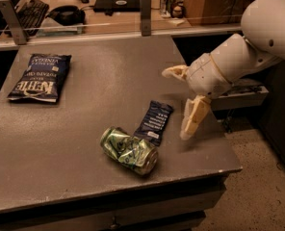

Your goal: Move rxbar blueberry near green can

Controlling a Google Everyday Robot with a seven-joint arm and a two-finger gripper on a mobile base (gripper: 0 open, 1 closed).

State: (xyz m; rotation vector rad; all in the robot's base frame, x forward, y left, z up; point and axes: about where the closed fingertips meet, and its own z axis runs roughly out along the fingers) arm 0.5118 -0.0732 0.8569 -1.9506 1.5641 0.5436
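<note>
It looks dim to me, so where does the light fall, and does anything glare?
Camera view: warm, dim light, the table palest at its far middle. The can shows small glints, with shadow beneath; the dark snack bar beside it shows no glare. The open gripper, hovering right of the bar, looks pale.

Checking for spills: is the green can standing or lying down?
The can lies on its side, crushed, beside the bar. The open gripper hangs right of the bar.

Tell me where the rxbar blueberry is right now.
In the camera view, the rxbar blueberry lies flat on the table, front right, its near end beside the green can; the open hand is just right of it.
</note>
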